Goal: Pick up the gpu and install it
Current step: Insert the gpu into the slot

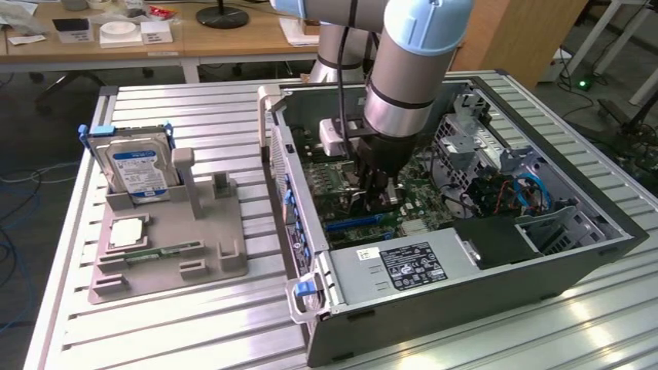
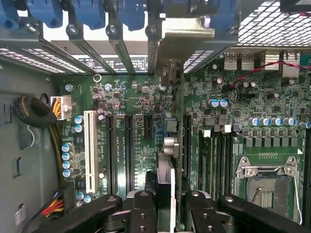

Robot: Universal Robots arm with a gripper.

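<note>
case (image 1: 575, 262) open on top | walls, drive cage (image 1: 483, 139) hem gripper (image 1: 372, 202) — tight

The arm (image 1: 411, 69) is a thick silver-grey metal tube with pale blue plastic caps at its joints and a black band around the wrist section. A thin black cable runs down beside it. A small white box (image 1: 335, 137) is mounted at the wrist. The gripper (image 1: 377, 189) is black, with jointed finger links fastened by round silver-grey screws.
</note>
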